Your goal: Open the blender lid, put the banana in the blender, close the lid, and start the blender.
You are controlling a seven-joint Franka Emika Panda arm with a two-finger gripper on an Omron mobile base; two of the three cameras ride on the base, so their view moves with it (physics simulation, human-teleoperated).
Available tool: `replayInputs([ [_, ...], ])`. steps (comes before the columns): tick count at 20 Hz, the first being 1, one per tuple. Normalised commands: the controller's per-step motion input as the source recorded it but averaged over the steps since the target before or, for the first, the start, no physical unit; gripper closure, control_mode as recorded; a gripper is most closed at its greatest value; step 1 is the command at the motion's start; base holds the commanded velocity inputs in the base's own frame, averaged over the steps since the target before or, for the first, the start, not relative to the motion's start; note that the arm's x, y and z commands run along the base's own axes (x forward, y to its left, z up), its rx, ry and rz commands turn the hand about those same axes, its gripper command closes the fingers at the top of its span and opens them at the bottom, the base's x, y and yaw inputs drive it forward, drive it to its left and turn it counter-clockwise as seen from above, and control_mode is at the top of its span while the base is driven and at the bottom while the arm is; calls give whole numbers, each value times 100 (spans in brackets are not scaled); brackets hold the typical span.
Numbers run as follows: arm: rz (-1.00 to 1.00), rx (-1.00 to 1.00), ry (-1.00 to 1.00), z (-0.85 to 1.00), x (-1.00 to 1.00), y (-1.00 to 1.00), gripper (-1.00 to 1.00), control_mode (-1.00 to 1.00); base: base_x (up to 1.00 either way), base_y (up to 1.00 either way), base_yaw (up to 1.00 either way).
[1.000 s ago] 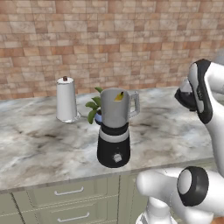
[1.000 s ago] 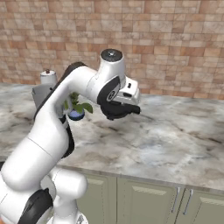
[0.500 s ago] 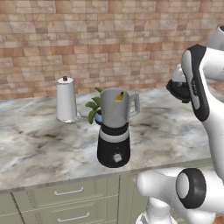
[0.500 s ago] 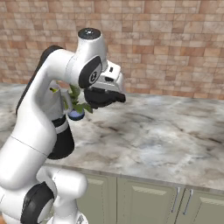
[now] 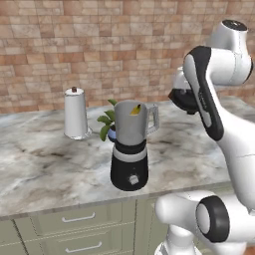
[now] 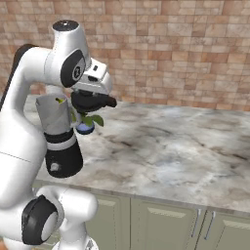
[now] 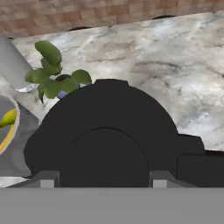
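Note:
The blender [image 5: 130, 149] stands near the counter's front edge, its grey jar open at the top. The banana [image 5: 135, 110] sticks up inside the jar, and a yellow end of the banana [image 7: 8, 120] shows at the left of the hand view. My gripper [image 5: 185, 102] hangs above the counter to the right of the jar, about level with its mouth, shut on the black blender lid [image 5: 175, 97]. In the right base view the gripper [image 6: 93, 97] holds the blender lid [image 6: 90, 103] just right of the blender [image 6: 57, 136]. The blender lid [image 7: 105, 131] blocks the fingertips in the hand view.
A white roll [image 5: 75, 113] with a dark knob stands behind and left of the blender. A small potted plant [image 5: 107, 124] sits right behind the jar. The marble counter [image 6: 171, 146] stretches right, a brick wall behind it, and drawers below its front edge.
The arm has swung left and risen, carrying the lid from the right side toward the blender jar. Blender, roll and plant stay put.

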Motion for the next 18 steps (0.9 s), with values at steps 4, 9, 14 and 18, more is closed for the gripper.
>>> replayInputs([
  [4,0,-3,8,24,1,76,100,-100,0,0,0],
  [9,0,-6,11,2,15,93,100,-100,0,0,0],
  [14,0,-3,10,10,23,58,100,-100,0,0,0],
  [18,0,-2,14,28,8,34,100,-100,0,0,0],
])
